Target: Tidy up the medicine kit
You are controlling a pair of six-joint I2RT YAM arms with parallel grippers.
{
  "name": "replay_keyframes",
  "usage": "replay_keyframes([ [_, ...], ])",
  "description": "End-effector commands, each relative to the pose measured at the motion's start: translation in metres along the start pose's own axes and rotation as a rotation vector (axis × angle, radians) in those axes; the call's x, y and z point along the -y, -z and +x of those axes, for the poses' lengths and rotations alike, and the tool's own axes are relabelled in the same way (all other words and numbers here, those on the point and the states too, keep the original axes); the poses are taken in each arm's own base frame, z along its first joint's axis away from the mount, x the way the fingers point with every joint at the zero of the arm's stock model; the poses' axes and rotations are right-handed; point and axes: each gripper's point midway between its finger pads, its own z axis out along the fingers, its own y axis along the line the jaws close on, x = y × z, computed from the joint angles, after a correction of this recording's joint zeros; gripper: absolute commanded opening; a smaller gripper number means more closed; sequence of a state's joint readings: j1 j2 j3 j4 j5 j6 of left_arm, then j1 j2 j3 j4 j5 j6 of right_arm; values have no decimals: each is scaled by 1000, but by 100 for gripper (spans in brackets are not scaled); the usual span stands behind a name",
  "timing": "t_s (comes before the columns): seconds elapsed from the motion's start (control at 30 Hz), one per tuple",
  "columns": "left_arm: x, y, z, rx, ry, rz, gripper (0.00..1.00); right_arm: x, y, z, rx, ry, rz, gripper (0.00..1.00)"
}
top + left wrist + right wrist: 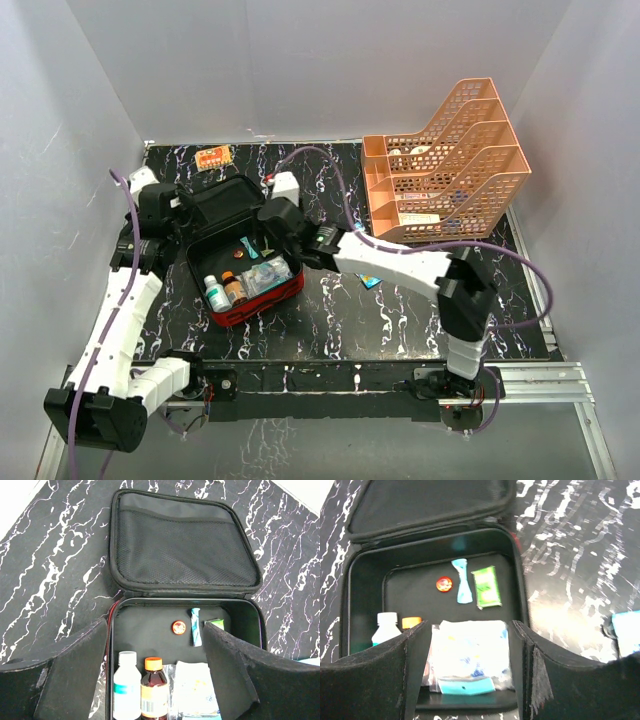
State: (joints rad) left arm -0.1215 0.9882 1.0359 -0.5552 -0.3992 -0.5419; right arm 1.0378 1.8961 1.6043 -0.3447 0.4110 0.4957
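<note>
The medicine kit (262, 302) lies open, well left of the orange tiered tray (450, 165), with bottles (152, 687) and a clear pouch (470, 650) inside. The left gripper (155, 625) and right gripper (470, 624) hover over it, jaws wide and empty. Packing seems midway. The next move is probably to reach for the green packet lying in the kit.

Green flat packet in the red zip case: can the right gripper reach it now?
Probably yes. The right gripper hangs open over the red zip case, its lid thrown back, and the green packet lies uncovered on the black lining. The pale blue tube close beside it could get nudged.
</note>
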Motion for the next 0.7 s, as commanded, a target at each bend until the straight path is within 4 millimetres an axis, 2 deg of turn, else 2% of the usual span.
replay_keyframes([
  [0.0,14,-4,-15,24,-25,46,77,47,27,6,12,-87,136,62],
  [0.13,17,-14,-11,-11,-34,58,79,51,28,39,-82,-76,111,62],
  [0.23,17,-21,-10,-31,-47,61,80,49,25,57,-148,-54,91,55],
  [0.33,17,-27,-9,-56,-42,67,80,57,20,74,-197,-37,132,49],
  [0.67,8,-40,8,-128,-8,63,80,73,15,87,-233,-20,186,39],
])
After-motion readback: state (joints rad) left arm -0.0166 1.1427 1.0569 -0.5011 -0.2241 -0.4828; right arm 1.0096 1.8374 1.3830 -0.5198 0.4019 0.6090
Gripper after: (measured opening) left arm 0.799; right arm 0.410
